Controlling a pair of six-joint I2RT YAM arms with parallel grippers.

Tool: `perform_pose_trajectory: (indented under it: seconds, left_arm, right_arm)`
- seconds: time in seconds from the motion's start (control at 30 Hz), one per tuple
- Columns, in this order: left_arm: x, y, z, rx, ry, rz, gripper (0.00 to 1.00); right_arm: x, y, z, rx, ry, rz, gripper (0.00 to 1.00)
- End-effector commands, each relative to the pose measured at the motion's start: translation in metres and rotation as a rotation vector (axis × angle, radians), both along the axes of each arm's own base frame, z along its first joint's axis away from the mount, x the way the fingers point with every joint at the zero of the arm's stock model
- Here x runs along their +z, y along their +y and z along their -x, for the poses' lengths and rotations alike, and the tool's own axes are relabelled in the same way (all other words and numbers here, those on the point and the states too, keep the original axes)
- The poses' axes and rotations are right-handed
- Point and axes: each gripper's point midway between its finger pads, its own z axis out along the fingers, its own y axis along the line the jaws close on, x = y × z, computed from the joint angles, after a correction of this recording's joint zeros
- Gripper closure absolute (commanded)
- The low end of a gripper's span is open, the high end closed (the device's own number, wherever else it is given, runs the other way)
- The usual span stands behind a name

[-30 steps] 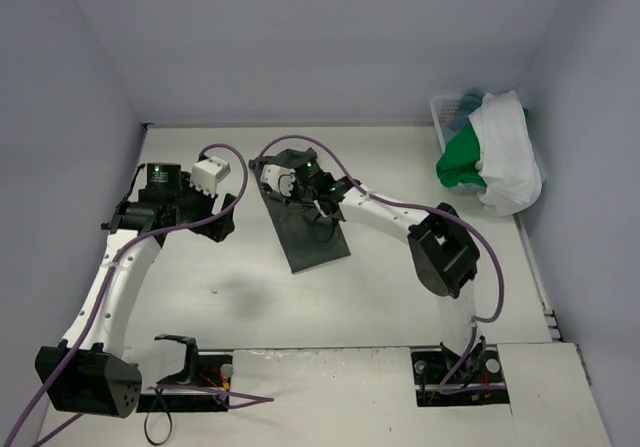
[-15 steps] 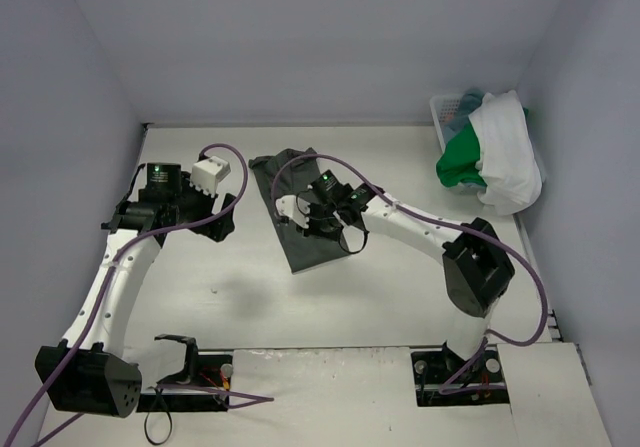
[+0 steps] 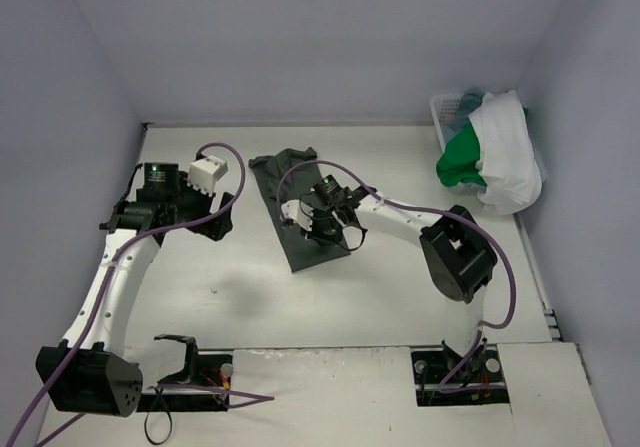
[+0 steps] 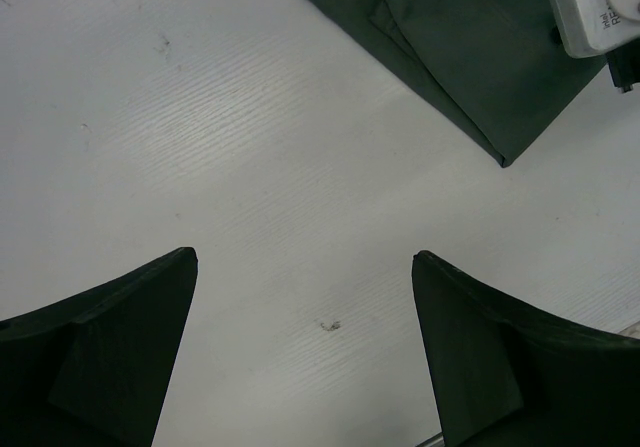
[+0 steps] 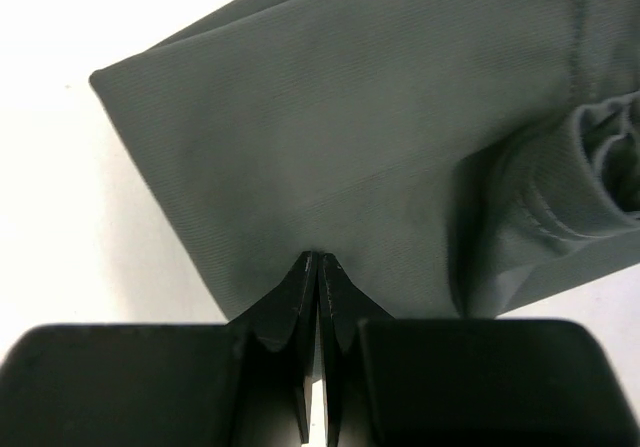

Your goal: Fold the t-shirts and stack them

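A dark grey-green t-shirt point(image 3: 305, 252) lies folded into a long strip at mid-table. My right gripper point(image 3: 320, 229) is shut, its tips point(image 5: 318, 257) resting on the cloth point(image 5: 350, 117) with nothing seen between them; a rolled sleeve shows at its right. My left gripper point(image 3: 222, 217) hovers open over bare table point(image 4: 303, 257), left of the shirt's corner point(image 4: 470, 57). A white t-shirt point(image 3: 510, 157), a bright green one point(image 3: 460, 162) and a teal-blue one point(image 3: 470, 99) hang from the basket.
The white lattice basket point(image 3: 443, 109) stands at the far right corner against the walls. Purple cables loop over both arms. The right wrist's white camera housing point(image 4: 595, 12) sits close above the shirt.
My right gripper slid along the shirt toward the near end, uncovering the far end of the strip. The left arm stayed still.
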Motion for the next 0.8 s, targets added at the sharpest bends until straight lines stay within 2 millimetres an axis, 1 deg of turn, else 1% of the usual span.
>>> perform_pose_trajectory:
  seconds: [0.0,0.1,0.27,0.3,0.33,0.47,0.5,0.53,0.63,0.77]
  left_arm:
    - [0.017,-0.002,-0.01,0.005,-0.068,0.027,0.17]
    - [0.016,-0.002,-0.011,0.006,-0.066,0.028,0.18]
    - [0.014,-0.001,-0.011,0.009,-0.062,0.028,0.17]
    - [0.014,-0.001,-0.011,0.009,-0.061,0.03,0.17]
    - [0.015,-0.001,-0.011,0.008,-0.064,0.033,0.17]
    - [0.015,0.0,-0.01,0.014,-0.062,0.039,0.17]
    - [0.015,0.001,-0.01,0.017,-0.064,0.039,0.17]
    - [0.015,0.001,-0.01,0.017,-0.063,0.042,0.17]
    - [0.014,0.001,-0.011,0.018,-0.063,0.044,0.17]
    - [0.012,0.001,-0.012,0.015,-0.054,0.045,0.17]
  right_arm:
    - [0.023,0.015,-0.023,-0.014,-0.081,-0.068,1.0]
    - [0.025,0.016,-0.029,-0.024,-0.1,-0.076,1.0]
    - [0.031,0.014,-0.047,-0.06,-0.143,-0.097,1.0]
    - [0.03,0.013,-0.05,-0.064,-0.144,-0.096,1.0]
    - [0.031,0.013,-0.056,-0.075,-0.155,-0.105,1.0]
    - [0.026,0.01,-0.076,-0.119,-0.184,-0.1,1.0]
    - [0.03,0.012,-0.083,-0.13,-0.203,-0.113,1.0]
    - [0.028,0.01,-0.087,-0.147,-0.2,-0.116,1.0]
    - [0.032,0.011,-0.101,-0.172,-0.229,-0.136,1.0]
    - [0.025,0.007,-0.118,-0.208,-0.25,-0.132,1.0]
